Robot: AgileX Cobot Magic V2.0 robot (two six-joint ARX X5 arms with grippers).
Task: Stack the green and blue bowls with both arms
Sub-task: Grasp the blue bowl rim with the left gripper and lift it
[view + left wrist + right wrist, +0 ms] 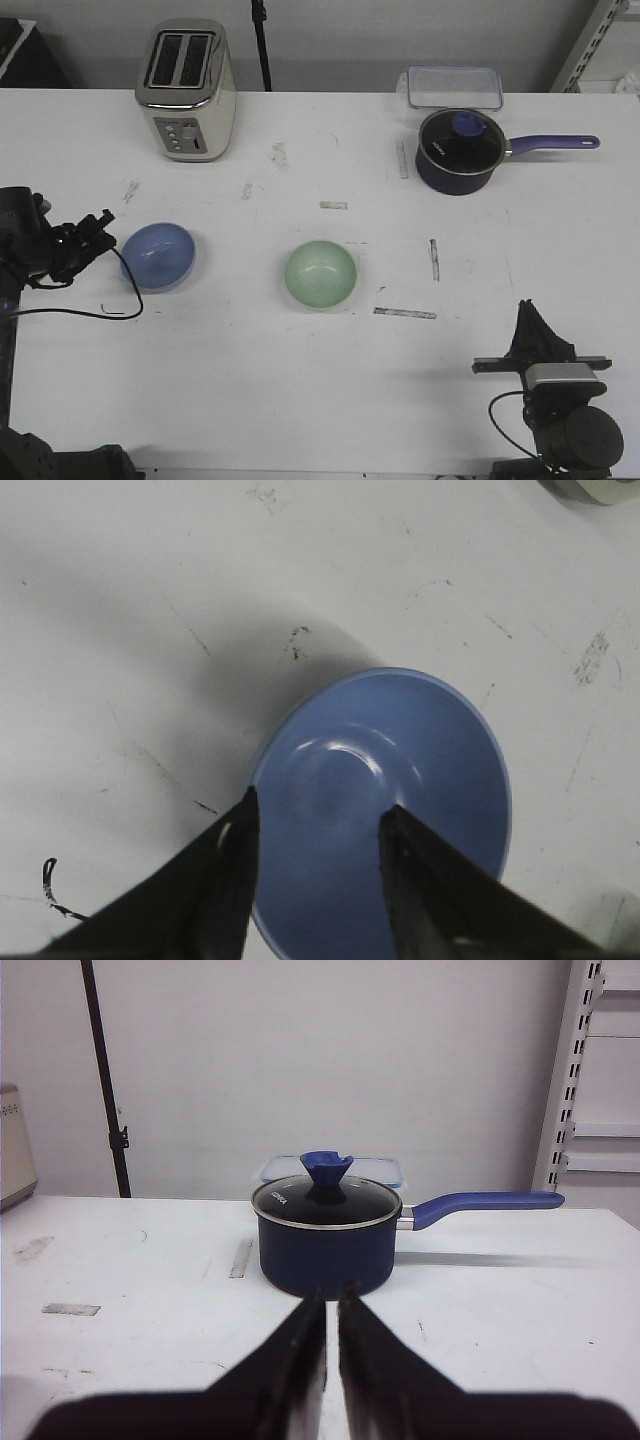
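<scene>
A cream and chrome two-slot toaster stands at the far left of the white table. At the far right stands a dark navy saucepan with glass lid; behind it, a clear, probably plastic, box.

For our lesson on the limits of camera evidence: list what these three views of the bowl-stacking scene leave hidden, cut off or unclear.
- Blue bowl, left wrist view: its near rim is cut off by the picture's edge and hidden behind the left gripper's fingers, so contact cannot be judged.
- Saucepan, right wrist view: a small bit of its lower edge is hidden behind the right gripper.
- Toaster, front view: its control markings are too small to read.
- Green bowl: in neither wrist view.
</scene>
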